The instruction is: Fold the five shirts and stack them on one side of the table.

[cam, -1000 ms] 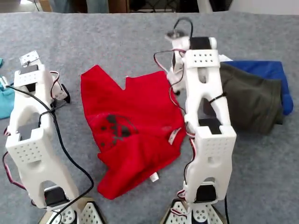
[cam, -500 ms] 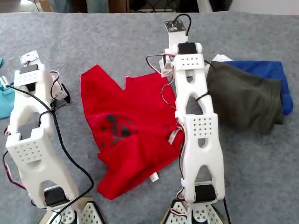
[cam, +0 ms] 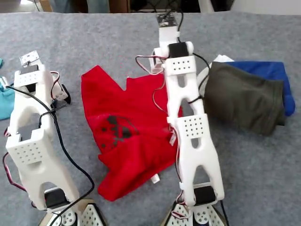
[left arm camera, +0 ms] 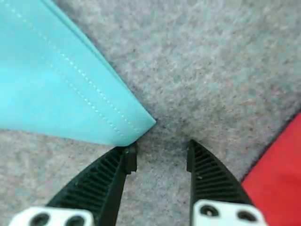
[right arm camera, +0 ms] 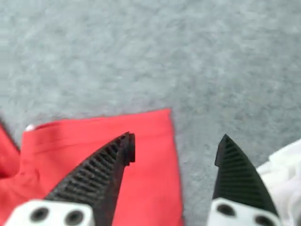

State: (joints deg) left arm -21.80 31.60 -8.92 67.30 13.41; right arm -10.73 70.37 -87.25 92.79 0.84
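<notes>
On the right side of the grey table (cam: 94, 37), a stack is started: a dark olive shirt (cam: 244, 99) lies folded on top of a blue shirt (cam: 275, 73), and a bit of white cloth (cam: 218, 60) peeks out at the stack's far-left corner; whether that is a third folded shirt I cannot tell. I judge two folded and stacked for certain, possibly three. The red shirt (cam: 127, 132) lies in the middle between the two arms, opened out but rumpled, near hem curled, not yet folded. A turquoise shirt (cam: 4, 101) sits at the table's left edge, mostly cut off; folded or not, I cannot tell. The right gripper (right arm camera: 176, 146) hangs over the red shirt's far corner beside the stack, fingers wide apart and empty, one finger over the red cloth and the other over bare table next to the white cloth. The left gripper (left arm camera: 161, 150) is parted too, holding nothing, its tips just at the turquoise shirt's corner, with the red shirt's edge off to one side. Remaining, by my reckoning: fold the red, deal with the turquoise, add both to the right-hand stack.
</notes>
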